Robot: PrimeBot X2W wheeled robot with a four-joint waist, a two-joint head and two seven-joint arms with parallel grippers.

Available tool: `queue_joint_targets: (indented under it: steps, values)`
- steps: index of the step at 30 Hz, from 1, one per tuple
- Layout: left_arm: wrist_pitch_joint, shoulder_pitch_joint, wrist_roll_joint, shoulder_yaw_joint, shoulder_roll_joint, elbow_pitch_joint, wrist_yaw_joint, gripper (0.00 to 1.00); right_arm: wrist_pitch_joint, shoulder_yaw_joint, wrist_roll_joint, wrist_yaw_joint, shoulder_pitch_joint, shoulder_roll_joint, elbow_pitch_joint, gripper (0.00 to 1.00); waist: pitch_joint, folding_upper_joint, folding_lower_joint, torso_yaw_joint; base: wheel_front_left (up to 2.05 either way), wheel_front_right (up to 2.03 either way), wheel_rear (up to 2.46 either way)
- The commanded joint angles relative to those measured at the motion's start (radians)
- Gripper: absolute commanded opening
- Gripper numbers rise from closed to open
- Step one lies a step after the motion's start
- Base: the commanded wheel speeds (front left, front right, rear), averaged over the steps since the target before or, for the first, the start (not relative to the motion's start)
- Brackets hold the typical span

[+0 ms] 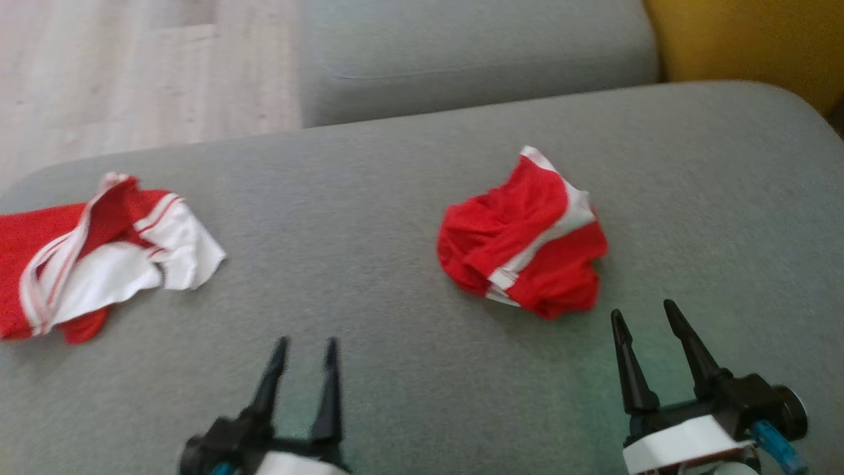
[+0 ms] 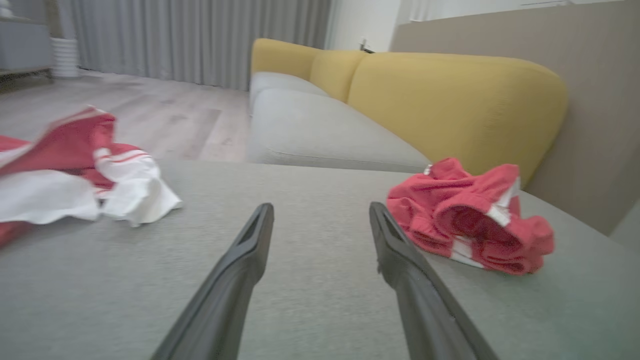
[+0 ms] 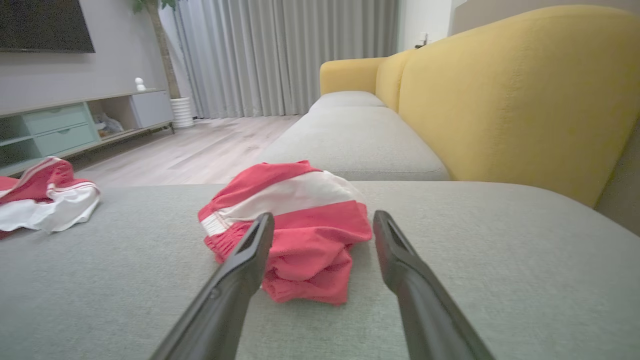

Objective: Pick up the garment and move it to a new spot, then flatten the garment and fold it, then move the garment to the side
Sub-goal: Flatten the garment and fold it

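Observation:
A crumpled red garment (image 1: 521,231) with a white stripe lies bunched on the grey sofa seat (image 1: 369,171), right of centre. My right gripper (image 1: 643,309) stands open just in front of it, fingertips a short way off the cloth. In the right wrist view the garment (image 3: 300,195) sits straight ahead of that gripper (image 3: 324,215), partly behind its left finger. My left gripper (image 1: 307,343) is open over bare cushion, well left of the garment. From the left wrist, the garment (image 2: 470,220) lies to the right of the open left gripper (image 2: 321,207).
A second red and white garment (image 1: 99,257) lies spread at the seat's left edge (image 2: 75,185) (image 3: 45,200). The yellow backrest (image 1: 745,39) runs along the right. Another grey cushion (image 1: 461,53) continues beyond, and wooden floor (image 1: 132,66) lies off the left side.

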Motion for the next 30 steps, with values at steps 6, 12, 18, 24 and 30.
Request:
queue_joint_targets:
  steps: [6, 12, 18, 24, 30]
  values:
    - [-0.005, -0.189, -0.219, -0.146, -0.007, 0.105, -0.097, 1.0, -0.004, 0.051, -0.005, -0.001, -0.082, -0.005, -0.054, 1.0, 0.084, 0.0, -0.0001, -0.117, 0.0, 0.0, 0.0]
    - [0.038, -0.337, -0.471, -0.298, -0.007, 0.22, -0.136, 1.0, -0.004, 0.068, -0.003, -0.001, -0.117, -0.005, -0.063, 1.0, 0.146, 0.0, -0.0001, -0.184, 0.0, 0.0, 0.0]
    - [0.052, -0.437, -0.609, -0.384, -0.007, 0.269, -0.15, 1.0, -0.004, 0.08, 0.007, -0.001, -0.134, -0.005, -0.067, 1.0, 0.181, 0.0, -0.0001, -0.242, 0.0, 0.0, 0.0]
    - [0.028, -0.489, -0.648, -0.399, -0.007, 0.307, -0.153, 1.0, -0.004, 0.08, 0.013, -0.001, -0.137, -0.005, -0.068, 1.0, 0.191, 0.0, -0.0001, -0.271, 0.0, 0.0, 0.0]
    - [0.004, -0.514, -0.654, -0.403, -0.007, 0.33, -0.154, 0.96, -0.004, 0.083, 0.012, -0.001, -0.129, -0.005, -0.065, 1.0, 0.184, 0.0, -0.0001, -0.282, 0.0, 0.0, 0.0]
